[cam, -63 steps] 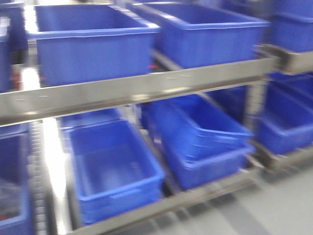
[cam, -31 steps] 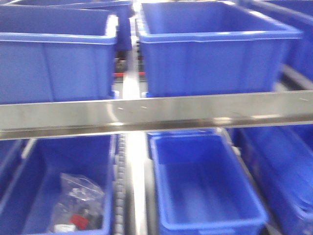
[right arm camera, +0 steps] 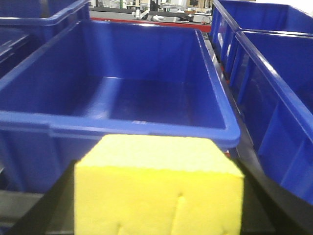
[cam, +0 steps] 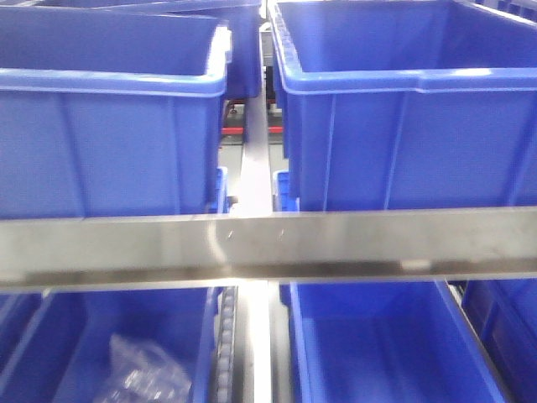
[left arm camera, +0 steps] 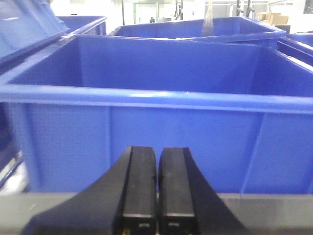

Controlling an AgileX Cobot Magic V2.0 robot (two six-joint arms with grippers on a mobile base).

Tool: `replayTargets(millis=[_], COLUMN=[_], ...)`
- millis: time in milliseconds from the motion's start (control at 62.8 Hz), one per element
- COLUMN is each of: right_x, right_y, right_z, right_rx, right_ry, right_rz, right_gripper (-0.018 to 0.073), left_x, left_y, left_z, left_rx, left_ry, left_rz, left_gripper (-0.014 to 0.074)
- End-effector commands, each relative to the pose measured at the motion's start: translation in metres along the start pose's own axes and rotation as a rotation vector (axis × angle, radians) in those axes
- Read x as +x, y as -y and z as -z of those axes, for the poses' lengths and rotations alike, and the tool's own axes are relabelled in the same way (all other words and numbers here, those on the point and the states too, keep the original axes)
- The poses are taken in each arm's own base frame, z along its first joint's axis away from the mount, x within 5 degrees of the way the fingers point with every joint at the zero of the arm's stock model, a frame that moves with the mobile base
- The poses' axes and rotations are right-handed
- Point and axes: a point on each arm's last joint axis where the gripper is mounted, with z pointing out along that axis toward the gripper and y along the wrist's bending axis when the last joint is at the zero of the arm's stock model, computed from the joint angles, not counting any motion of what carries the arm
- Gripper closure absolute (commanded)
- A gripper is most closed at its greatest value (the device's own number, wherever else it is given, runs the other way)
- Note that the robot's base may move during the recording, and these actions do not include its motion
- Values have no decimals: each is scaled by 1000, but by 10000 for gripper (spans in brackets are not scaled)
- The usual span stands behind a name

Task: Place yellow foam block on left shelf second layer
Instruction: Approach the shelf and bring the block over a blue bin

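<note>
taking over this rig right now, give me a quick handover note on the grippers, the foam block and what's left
Left gripper: shut, empty, facing the wall of a blue bin.
Right gripper: shut on the yellow foam block, in front of the near rim of an empty bin.
Done: the block is in the grip, and the rig is at the rack, close to the shelf rail.
Left: set the block on the left shelf's second layer and release.
The views do not show which level the right arm faces, so check before lowering.
</note>
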Motion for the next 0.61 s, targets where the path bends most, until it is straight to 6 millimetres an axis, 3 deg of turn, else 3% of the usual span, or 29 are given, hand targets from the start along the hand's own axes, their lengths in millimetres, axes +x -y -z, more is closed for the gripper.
replayTargets(millis=[0,590], right_x=[-18,-18], right_y=[0,0], right_z=[0,0], right_rx=[-1,-1], right_ry=[111,111], right_rz=[8,8], right_gripper=[75,75], left_x=[1,1], left_y=[0,0], left_z=[1,1], left_rx=[9,9], left_ry=[71,71], left_rz=[9,9], left_gripper=[472,472])
